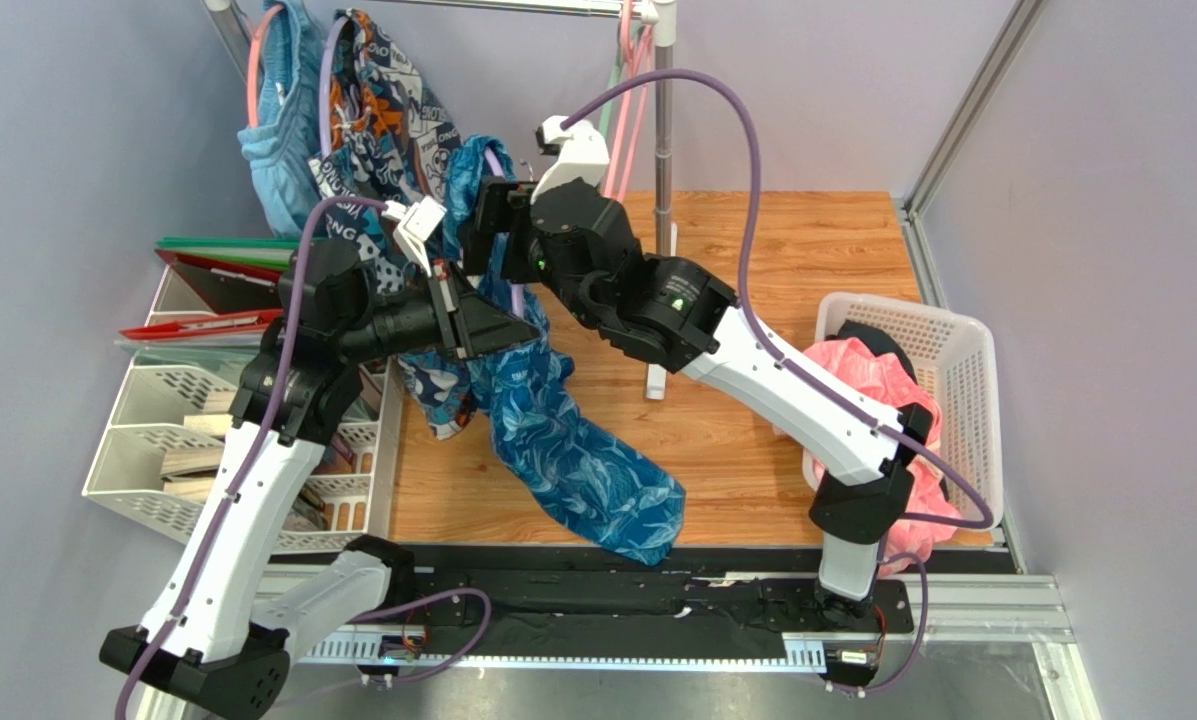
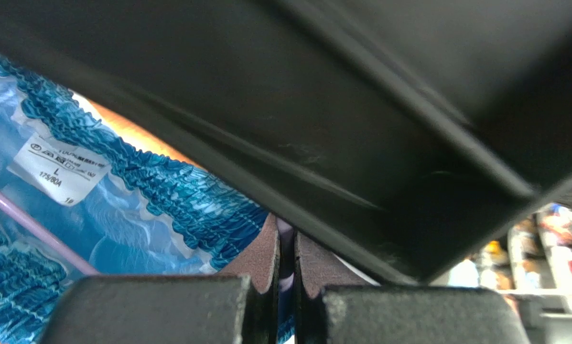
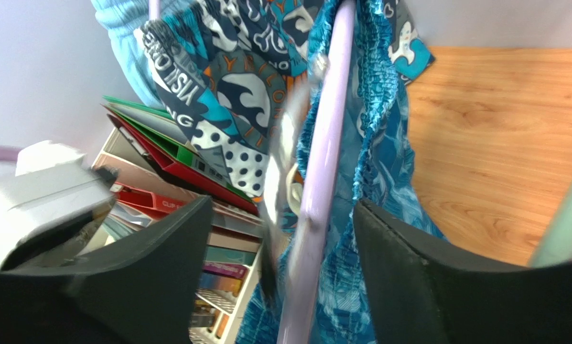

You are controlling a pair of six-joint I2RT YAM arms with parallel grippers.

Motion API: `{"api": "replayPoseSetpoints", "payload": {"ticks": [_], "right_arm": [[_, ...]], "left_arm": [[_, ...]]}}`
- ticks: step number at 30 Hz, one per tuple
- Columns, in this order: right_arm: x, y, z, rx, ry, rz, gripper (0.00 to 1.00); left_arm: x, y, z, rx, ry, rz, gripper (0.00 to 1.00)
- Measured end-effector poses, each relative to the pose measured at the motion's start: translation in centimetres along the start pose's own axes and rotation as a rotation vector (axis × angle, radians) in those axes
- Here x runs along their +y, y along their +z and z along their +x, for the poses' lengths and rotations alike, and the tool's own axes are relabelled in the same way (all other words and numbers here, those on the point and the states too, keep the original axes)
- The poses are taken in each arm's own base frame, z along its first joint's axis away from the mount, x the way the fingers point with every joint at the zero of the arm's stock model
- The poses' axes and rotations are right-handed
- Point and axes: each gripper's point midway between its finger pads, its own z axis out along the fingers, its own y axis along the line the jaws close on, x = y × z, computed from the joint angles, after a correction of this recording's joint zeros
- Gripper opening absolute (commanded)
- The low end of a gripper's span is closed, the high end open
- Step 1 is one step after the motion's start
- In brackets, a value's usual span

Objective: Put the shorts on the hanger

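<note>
The dark teal leaf-print shorts [image 1: 574,435] hang from between my two grippers down onto the wooden table. Their gathered waistband and white size label [image 2: 55,168] show in the left part of the left wrist view. The lavender hanger [image 3: 324,165] runs along the waistband, and one of its thin bars [image 2: 30,222] crosses the fabric. My left gripper [image 1: 499,323] is shut, with a lavender piece of the hanger pinched between its pads [image 2: 267,251]. My right gripper [image 1: 477,225] is open, with its jaws on either side of the hanger bar and waistband [image 3: 281,211].
A navy cartoon-print garment [image 1: 394,90] and light blue shorts [image 1: 274,135] hang on the rail behind. A white file rack [image 1: 154,435] with folders stands on the left. A white basket [image 1: 980,360] of pink cloth stands on the right. A rack pole [image 1: 661,120] rises behind the right arm.
</note>
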Motion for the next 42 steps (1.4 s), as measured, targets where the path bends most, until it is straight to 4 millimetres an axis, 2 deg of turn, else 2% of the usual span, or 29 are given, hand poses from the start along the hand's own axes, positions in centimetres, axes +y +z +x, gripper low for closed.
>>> {"api": "replayPoseSetpoints", "payload": {"ticks": [5, 7, 14, 18, 22, 28, 34, 42], "right_arm": [[-0.5, -2.2, -3.3, -0.071, -0.017, -0.015, 1.0], [-0.5, -3.6, -5.0, -0.108, -0.015, -0.031, 1.0], [-1.9, -8.2, -10.8, -0.24, -0.019, -0.065, 1.0], [-2.7, -10.0, -12.3, -0.281, -0.038, -0.077, 1.0], [-3.3, -10.6, -12.1, -0.283, -0.062, -0.088, 1.0], [-3.7, -10.1, -11.4, -0.267, -0.085, -0.084, 1.0], [-3.8, -9.9, -11.4, -0.268, -0.085, -0.088, 1.0], [-4.3, -9.1, -10.2, -0.241, -0.1, -0.079, 1.0]], "left_arm": [[-1.2, 0.6, -2.8, -0.013, -0.05, 0.065, 0.0], [-1.3, 0.8, -4.5, -0.032, -0.068, 0.084, 0.0], [1.0, 0.7, -10.7, -0.12, -0.18, 0.114, 0.0], [1.5, 1.2, -14.7, -0.111, -0.194, 0.159, 0.0], [1.8, 1.1, -18.6, -0.125, -0.163, 0.206, 0.0], [3.0, -0.2, -22.6, -0.177, -0.152, 0.205, 0.0], [4.7, 0.3, -23.5, -0.164, -0.166, 0.207, 0.0], [9.0, 0.2, -24.9, -0.165, -0.236, 0.185, 0.0]]}}
